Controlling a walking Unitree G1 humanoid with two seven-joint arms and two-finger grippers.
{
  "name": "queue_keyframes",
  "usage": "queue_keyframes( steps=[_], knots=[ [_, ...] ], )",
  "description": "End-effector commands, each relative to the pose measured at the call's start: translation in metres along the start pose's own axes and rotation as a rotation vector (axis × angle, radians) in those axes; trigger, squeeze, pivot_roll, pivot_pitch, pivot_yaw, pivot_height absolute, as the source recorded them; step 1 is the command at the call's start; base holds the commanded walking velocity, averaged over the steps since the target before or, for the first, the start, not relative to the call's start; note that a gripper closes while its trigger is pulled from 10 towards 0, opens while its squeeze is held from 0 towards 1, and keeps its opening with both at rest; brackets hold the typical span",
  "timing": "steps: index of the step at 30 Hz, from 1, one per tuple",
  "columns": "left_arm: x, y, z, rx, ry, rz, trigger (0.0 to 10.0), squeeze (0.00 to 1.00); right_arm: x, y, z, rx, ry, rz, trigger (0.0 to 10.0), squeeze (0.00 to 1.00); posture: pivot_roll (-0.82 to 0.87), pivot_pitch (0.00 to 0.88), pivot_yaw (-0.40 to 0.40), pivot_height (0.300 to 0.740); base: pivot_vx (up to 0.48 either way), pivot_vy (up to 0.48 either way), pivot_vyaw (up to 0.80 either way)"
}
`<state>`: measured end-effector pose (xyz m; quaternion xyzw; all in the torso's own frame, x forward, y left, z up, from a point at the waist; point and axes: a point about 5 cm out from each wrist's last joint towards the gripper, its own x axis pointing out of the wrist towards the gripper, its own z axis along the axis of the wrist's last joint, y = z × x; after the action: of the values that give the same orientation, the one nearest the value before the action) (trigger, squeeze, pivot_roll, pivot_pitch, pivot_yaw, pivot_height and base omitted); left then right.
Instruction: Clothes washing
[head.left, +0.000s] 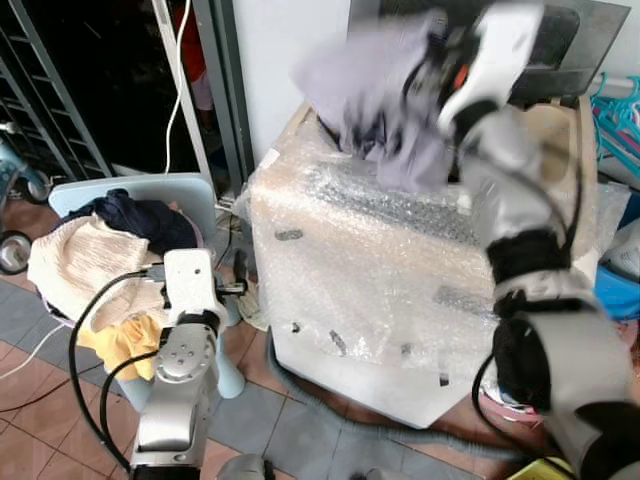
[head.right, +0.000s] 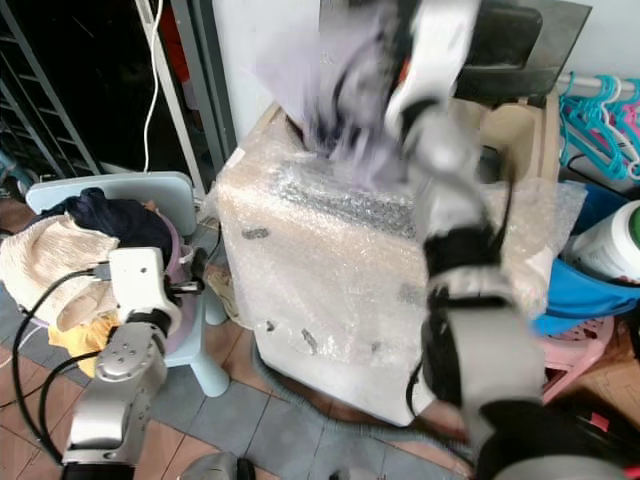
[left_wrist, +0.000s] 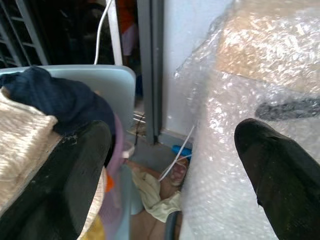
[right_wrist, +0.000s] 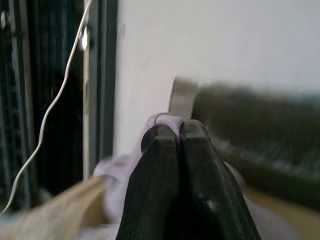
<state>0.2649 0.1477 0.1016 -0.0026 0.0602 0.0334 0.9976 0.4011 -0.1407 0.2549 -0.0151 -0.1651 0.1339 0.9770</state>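
Right gripper (right_wrist: 179, 131) jaws pinched on lilac garment (head.left: 372, 95), seemingly above washer (head.left: 380, 270); left gripper (left_wrist: 172, 150) jaws wide, empty

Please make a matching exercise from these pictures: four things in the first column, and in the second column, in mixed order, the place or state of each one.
Column 1
1. lilac garment
2. washing machine
3. dark blue garment
4. left gripper

Column 2
a. wrapped in bubble wrap
b. open, between chair and machine
c. pinched in the right gripper
d. on top of the pile on the pale blue chair

Pairs: 1-c, 2-a, 3-d, 4-b
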Motion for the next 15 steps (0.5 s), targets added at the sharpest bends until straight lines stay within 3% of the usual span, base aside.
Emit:
queue_keyframes(
  steps=[1, 2, 4, 5, 9, 15],
  knots=[
    [0.001, 0.001, 0.003, 0.006, -0.004, -0.002, 10.0, 0.0, -0.005, 0.008, -0.005, -0.004, 0.002, 0.033, 10.0, 0.53, -0.01, 0.021, -0.002, 0.74, 0.0, 0.0, 0.0],
    [0.001, 0.001, 0.003, 0.008, -0.006, -0.005, 10.0, 0.0, -0.011, 0.01, -0.012, 0.004, 0.016, 0.039, 10.0, 1.0, -0.02, 0.019, 0.005, 0.74, 0.0, 0.0, 0.0],
    [0.002, 0.0, 0.003, 0.012, -0.009, -0.009, 10.0, 0.0, -0.019, 0.013, -0.02, 0.015, 0.025, 0.048, 10.0, 1.0, -0.02, 0.017, 0.01, 0.74, 0.0, 0.0, 0.0],
    [0.005, -0.002, 0.005, 0.016, -0.013, -0.007, 10.0, 0.0, -0.033, 0.015, -0.026, 0.004, 0.016, 0.06, 10.0, 1.0, -0.03, 0.016, 0.013, 0.74, 0.0, 0.0, 0.0],
    [0.006, -0.007, 0.005, 0.024, -0.012, -0.007, 10.0, 0.0, -0.059, 0.027, -0.031, -0.015, -0.019, 0.116, 10.0, 1.0, -0.03, 0.012, 0.015, 0.74, 0.0, 0.0, 0.0],
    [0.004, -0.004, 0.004, 0.013, -0.008, 0.006, 10.0, 0.0, -0.085, 0.044, -0.038, 0.025, 0.007, 0.136, 10.0, 1.0, -0.03, 0.024, 0.016, 0.74, -0.042, 0.0, 0.0]
  ],
)
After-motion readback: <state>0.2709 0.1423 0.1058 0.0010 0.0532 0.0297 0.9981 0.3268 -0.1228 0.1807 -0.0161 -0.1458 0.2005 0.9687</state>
